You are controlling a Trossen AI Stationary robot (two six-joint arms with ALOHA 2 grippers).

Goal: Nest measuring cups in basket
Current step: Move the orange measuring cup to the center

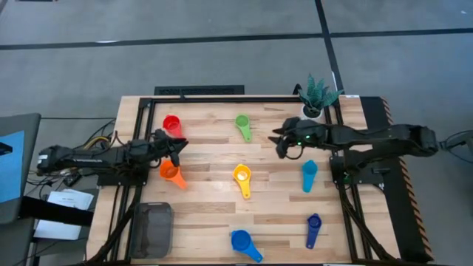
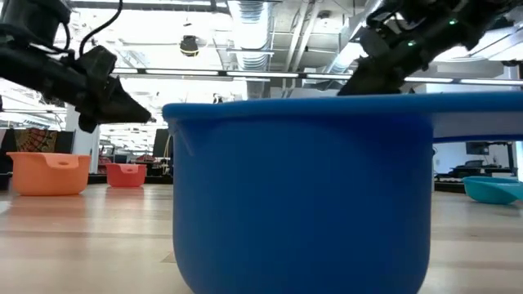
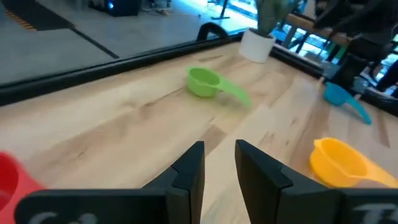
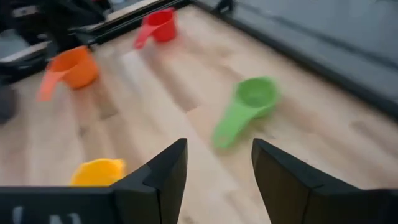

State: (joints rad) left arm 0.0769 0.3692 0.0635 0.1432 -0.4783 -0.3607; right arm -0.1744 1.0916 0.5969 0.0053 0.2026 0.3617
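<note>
1. Seven measuring cups lie scattered and un-nested across the wooden table (image 1: 214, 159): the red cup (image 1: 171, 124), orange cup (image 1: 171, 173), green cup (image 1: 242, 125), yellow cup (image 1: 242, 177), teal cup (image 1: 309, 174), blue cup (image 1: 242, 242) and dark blue cup (image 1: 313, 226).
2. The basket (image 1: 153, 229) sits at the table's near left corner with no cup visible inside.
3. The left gripper (image 1: 176, 145) hangs between the red and orange cups, its fingers parted by a narrow gap and holding nothing.
4. The right gripper (image 1: 281, 144) hovers just right of the green cup, fingers half open and empty.
5. Judged from this layout, nesting goes best largest-first; the blue cup looks biggest and lies to the right of the basket.
6. A good pick would likely pinch the flat handle or the cup's wall squarely, since the smooth plastic could slip or tip.
7. The cups appear to be glossy, thin-walled round bowls with short flat handles, light enough to skid on the wood.
8. The basket is dark grey, rectangular with rounded corners and mesh-like walls.
9. The table is pale planked wood inside a black frame, with a potted plant (image 1: 316, 96) at the far right.
</note>
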